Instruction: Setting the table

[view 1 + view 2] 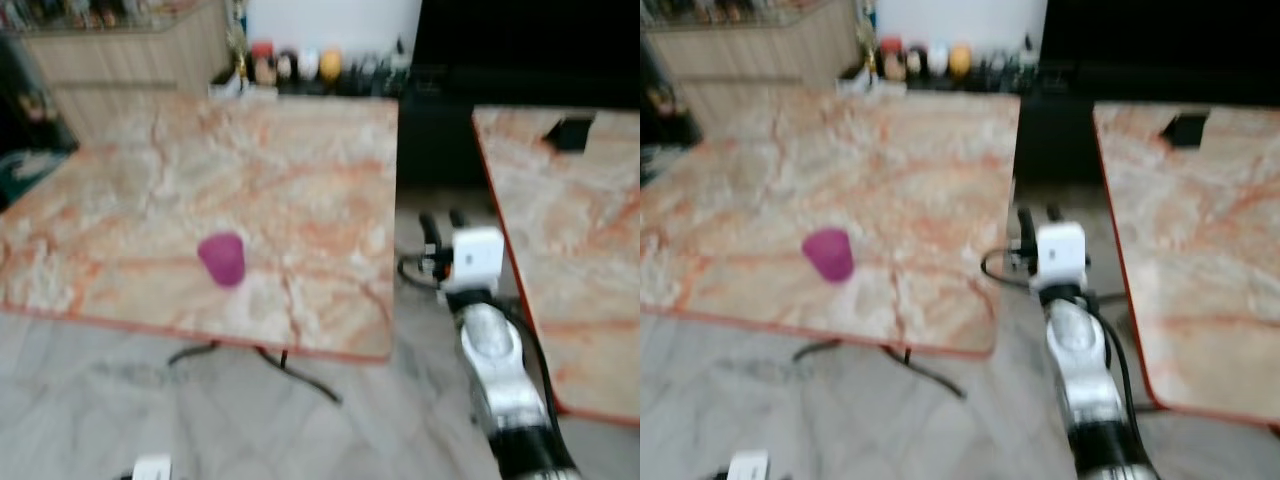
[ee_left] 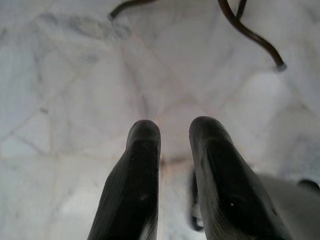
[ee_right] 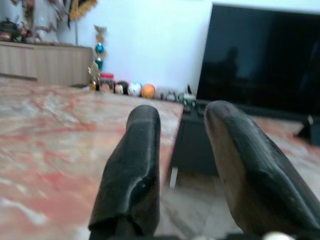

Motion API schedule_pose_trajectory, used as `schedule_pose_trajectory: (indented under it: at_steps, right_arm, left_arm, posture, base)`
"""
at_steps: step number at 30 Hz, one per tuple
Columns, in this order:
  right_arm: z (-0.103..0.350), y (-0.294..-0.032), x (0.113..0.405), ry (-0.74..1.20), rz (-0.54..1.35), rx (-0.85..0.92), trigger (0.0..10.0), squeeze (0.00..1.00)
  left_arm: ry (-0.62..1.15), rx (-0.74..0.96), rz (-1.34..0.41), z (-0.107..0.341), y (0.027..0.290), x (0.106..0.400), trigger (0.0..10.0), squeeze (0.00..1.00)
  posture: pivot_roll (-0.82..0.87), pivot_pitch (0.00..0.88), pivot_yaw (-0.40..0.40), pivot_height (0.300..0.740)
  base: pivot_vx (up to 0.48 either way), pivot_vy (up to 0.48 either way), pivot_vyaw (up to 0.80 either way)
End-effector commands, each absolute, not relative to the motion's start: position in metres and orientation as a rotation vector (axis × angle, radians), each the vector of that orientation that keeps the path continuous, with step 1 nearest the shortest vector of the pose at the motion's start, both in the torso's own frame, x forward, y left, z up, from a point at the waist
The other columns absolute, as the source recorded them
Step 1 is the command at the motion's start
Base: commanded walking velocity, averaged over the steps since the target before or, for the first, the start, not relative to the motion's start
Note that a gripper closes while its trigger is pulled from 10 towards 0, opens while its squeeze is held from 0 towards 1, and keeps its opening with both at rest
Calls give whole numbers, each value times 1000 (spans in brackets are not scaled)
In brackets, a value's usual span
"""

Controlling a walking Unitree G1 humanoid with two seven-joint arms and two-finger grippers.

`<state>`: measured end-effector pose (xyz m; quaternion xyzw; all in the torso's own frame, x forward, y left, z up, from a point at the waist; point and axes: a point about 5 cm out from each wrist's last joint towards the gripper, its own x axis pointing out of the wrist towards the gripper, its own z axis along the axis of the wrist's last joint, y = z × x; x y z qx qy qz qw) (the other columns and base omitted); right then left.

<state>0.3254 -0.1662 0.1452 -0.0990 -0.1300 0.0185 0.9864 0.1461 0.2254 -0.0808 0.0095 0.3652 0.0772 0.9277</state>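
Note:
A purple cup [image 1: 222, 259] stands upright on the marble table [image 1: 300, 170], near its front edge and left of centre. My right gripper [image 1: 443, 222] is raised in the gap between the two tables, just past this table's right edge and well right of the cup. It is open, its fingers [image 3: 135, 165] apart with nothing between them, pointing toward the dark screen. My left gripper [image 2: 175, 130] hangs low over the floor, open and empty; its white wrist [image 1: 152, 468] peeks in at the bottom.
A second marble table [image 1: 570, 230] stands at the right with a small black object [image 1: 572, 132] on it. A dark screen [image 1: 520, 40], a row of small figurines [image 1: 300, 65] and a wooden cabinet [image 1: 130, 50] line the back. Black table legs [image 1: 290, 365] spread on the marble floor.

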Motion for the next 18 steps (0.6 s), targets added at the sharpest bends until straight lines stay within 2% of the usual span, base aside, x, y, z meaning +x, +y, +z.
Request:
schedule_pose_trajectory:
  at_steps: [1, 7, 13, 18]
  right_arm:
    - [148, -156, 327, -276, 64, -180, 10000, 0]
    - [148, -155, 328, -279, 63, -180, 10000, 0]
    - [144, -164, 324, -269, 3, -197, 10000, 0]
    - [136, -183, 318, -231, -84, -223, 10000, 0]
  left_arm:
    - [777, 28, 174, -83, 232, 139, 10000, 0]
    - [772, 30, 174, -82, 232, 140, 10000, 0]
    - [768, 37, 170, -82, 232, 141, 10000, 0]
    - [769, 36, 164, -82, 230, 140, 10000, 0]
  posture:
    - [23, 0, 27, 740]
    - [28, 0, 26, 740]
    - [26, 0, 26, 740]
    - [26, 0, 24, 740]
  base:
    - [0, 405, 0]
    - [0, 398, 0]
    - [0, 0, 0]
    - [0, 0, 0]
